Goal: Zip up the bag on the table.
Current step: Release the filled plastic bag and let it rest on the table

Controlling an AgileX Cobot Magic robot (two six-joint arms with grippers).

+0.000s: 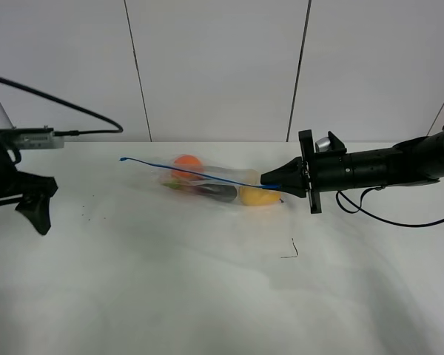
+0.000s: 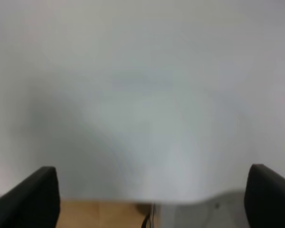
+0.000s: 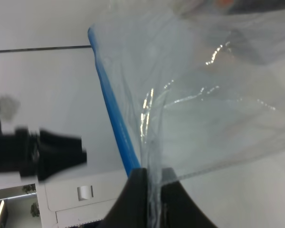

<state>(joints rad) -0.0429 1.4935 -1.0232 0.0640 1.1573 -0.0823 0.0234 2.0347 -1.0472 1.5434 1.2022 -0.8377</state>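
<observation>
My right tool (image 1: 272,180) pinches the end of the bag (image 1: 207,185) by its blue zipper strip (image 1: 192,169), mid desk (image 1: 207,296). My left tool (image 2: 152,192) gapes, well apart. If I pull with the bag unbraced, it could slip or drag.

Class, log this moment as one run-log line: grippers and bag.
right gripper: shut on bag corner beside blue zipper strip | left gripper: open, apart from bag | bag: resting on table, produce inside
</observation>
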